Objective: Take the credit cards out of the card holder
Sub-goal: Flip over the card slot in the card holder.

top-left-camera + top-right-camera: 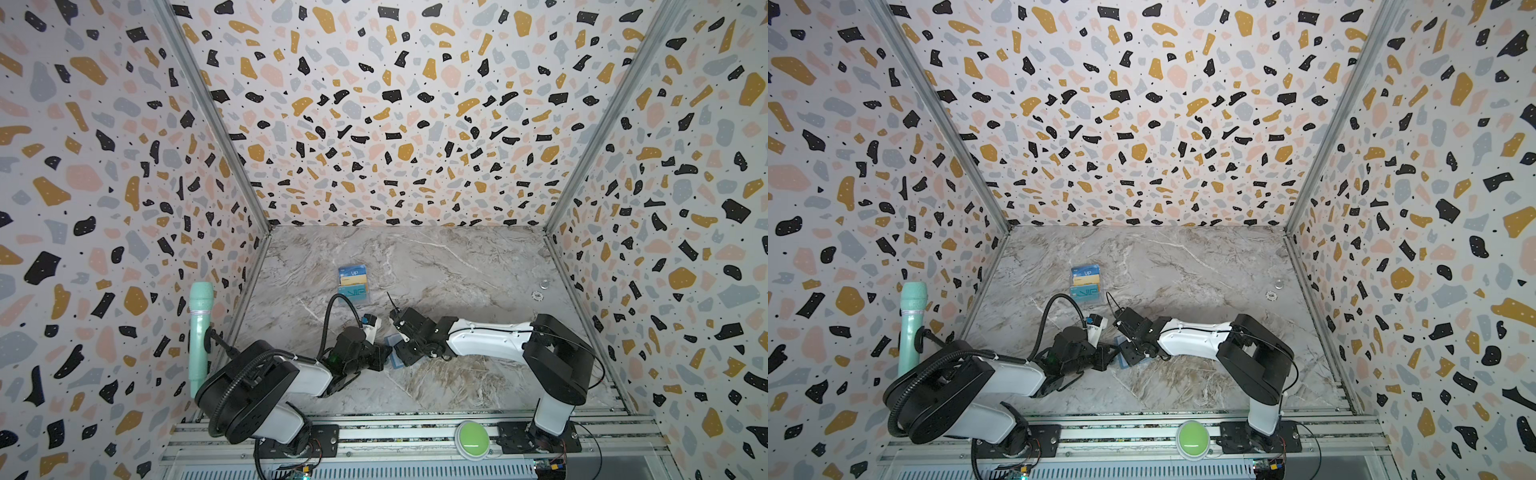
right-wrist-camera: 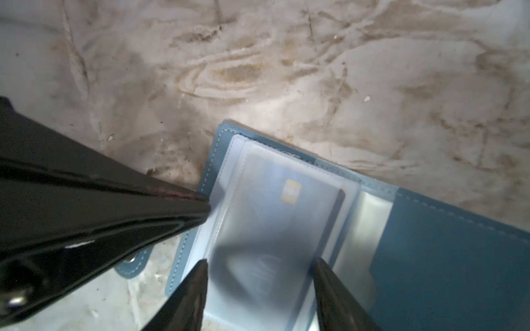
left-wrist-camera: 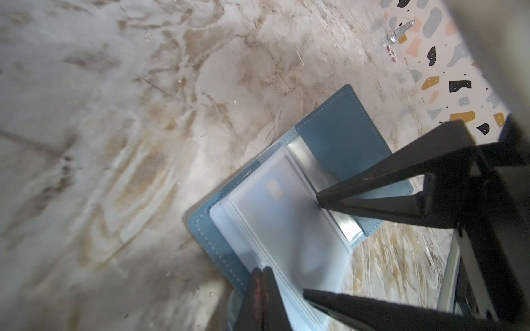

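The dusty-blue card holder (image 3: 344, 120) (image 2: 444, 243) lies open on the marble table, its clear sleeves fanned up. In both top views only a corner of the card holder (image 1: 390, 340) (image 1: 1121, 345) shows between the two arms. A pale blue credit card (image 2: 286, 206) with a gold chip sits inside the top sleeve. My left gripper (image 3: 261, 270) (image 1: 385, 358) is shut, its tips touching the outer edge of the sleeve stack. My right gripper (image 2: 259, 262) (image 3: 312, 245) (image 1: 398, 345) is open just above the top sleeve, one finger on each side of the card, holding nothing.
A clear case of stacked VIP cards (image 1: 353, 284) (image 1: 1086, 282) lies farther back on the table. Two small round objects (image 1: 544, 284) (image 1: 537, 295) sit near the right wall. A green microphone (image 1: 199, 332) hangs on the left wall; a green button (image 1: 471, 439) is on the front rail.
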Controlling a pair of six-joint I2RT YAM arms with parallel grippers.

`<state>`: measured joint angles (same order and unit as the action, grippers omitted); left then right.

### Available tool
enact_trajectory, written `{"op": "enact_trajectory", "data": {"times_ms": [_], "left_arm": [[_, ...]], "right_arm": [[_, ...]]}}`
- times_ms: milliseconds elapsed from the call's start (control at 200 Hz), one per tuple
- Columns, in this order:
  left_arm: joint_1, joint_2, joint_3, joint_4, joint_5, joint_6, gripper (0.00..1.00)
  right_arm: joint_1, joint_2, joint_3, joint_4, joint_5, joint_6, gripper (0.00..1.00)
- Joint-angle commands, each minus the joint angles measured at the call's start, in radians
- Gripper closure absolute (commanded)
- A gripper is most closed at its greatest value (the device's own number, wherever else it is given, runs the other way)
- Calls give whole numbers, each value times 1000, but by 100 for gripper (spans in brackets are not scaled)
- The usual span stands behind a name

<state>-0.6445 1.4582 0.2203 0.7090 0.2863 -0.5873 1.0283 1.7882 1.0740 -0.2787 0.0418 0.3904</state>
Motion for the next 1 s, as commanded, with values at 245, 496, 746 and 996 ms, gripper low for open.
{"op": "enact_trajectory", "data": {"times_ms": [245, 496, 746, 996], "left_arm": [[-4, 27, -31, 8, -12, 10, 96], [-4, 15, -38, 5, -18, 8, 96], [-5, 9, -35, -4, -19, 12, 96], [-5, 9, -36, -3, -18, 13, 96]], "right_arm": [[13, 38, 53, -83, 101, -8, 44], [12, 26, 61, -119, 151, -6, 51], [13, 9, 62, -134, 159, -7, 51], [12, -85, 14, -9, -11, -37, 38]]}}
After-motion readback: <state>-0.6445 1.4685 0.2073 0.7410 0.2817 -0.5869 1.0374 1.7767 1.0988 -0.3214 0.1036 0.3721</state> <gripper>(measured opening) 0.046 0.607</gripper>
